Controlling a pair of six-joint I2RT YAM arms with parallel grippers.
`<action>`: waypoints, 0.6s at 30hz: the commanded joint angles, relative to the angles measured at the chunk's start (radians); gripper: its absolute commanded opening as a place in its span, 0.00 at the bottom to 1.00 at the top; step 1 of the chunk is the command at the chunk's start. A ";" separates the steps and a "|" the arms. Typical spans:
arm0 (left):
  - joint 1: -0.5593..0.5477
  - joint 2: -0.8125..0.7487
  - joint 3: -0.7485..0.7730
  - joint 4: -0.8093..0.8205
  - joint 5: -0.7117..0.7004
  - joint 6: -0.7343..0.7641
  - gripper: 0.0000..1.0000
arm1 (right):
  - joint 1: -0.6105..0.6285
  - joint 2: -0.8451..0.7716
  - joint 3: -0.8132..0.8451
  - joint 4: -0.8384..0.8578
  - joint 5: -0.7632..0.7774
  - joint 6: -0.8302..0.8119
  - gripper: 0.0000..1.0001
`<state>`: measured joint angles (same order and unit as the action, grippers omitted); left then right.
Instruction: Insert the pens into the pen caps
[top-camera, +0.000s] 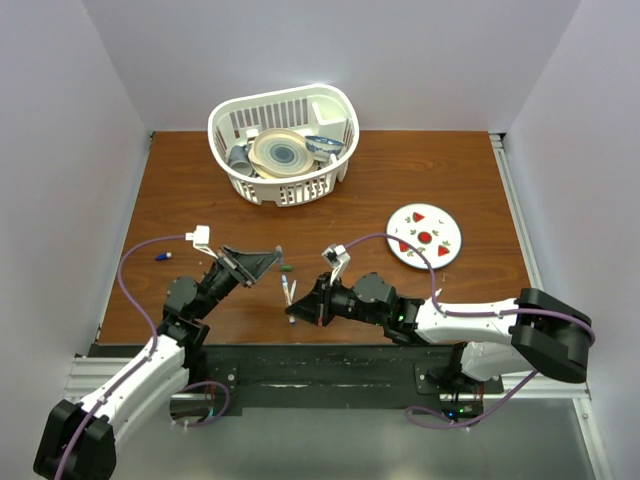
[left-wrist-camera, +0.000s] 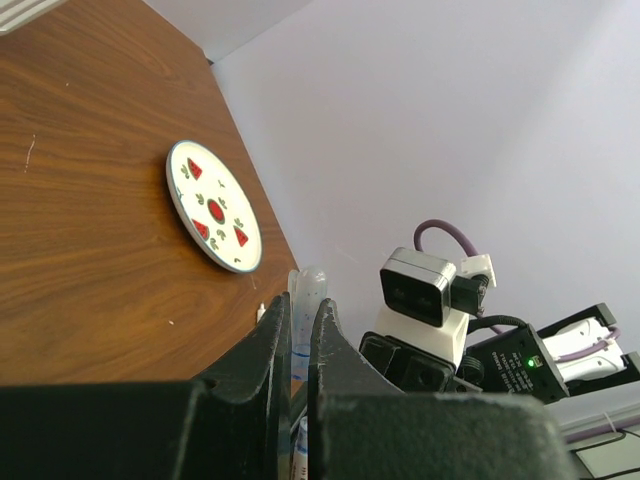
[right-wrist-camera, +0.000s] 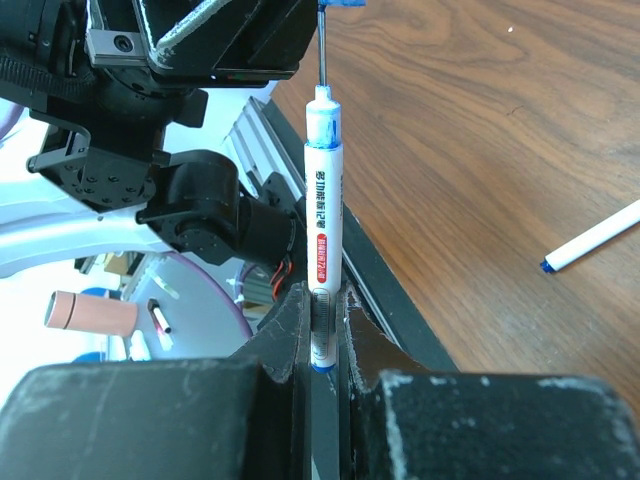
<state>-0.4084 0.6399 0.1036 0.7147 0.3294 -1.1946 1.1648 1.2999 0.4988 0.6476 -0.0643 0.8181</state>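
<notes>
Pen (right-wrist-camera: 322, 230) is pinched in the right gripper (right-wrist-camera: 320, 305). Jaws are narrow on the rear barrel and the thin nib points out toward the left gripper (left-wrist-camera: 300, 315). Seen from above, that's about 6 o'clock of table (top-camera: 450, 180) centre. Left jaws are nearly closed on what looks like a pale translucent cap (left-wrist-camera: 308, 285); whether the nib has entered it, can't tell. Second pen (right-wrist-camera: 595, 238) lies loose on the wood at 3 o'clock of the held one, right wrist view. Green bit (top-camera: 287, 268) sits just off the left fingertips and blue bit (top-camera: 162, 257) is out at 9 o'clock, both likely caps. My read on handling: light, stiff, slick barrel that will pivot in a pinch if pushed off-axis. So hold mid-barrel and push straight. Nib looks bendable, and the cap is tiny and could squirt out.
</notes>
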 joint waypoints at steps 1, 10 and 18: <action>-0.006 -0.016 -0.024 0.057 0.010 -0.011 0.00 | 0.004 -0.014 0.023 0.012 0.037 -0.023 0.00; -0.010 -0.011 -0.030 0.074 0.010 -0.028 0.00 | 0.006 -0.004 0.032 0.004 0.034 -0.027 0.00; -0.010 -0.019 -0.005 0.048 -0.010 -0.036 0.00 | 0.006 0.018 0.023 0.026 0.009 -0.013 0.00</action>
<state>-0.4141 0.6342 0.0719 0.7315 0.3321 -1.2209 1.1648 1.3067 0.4999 0.6434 -0.0643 0.8116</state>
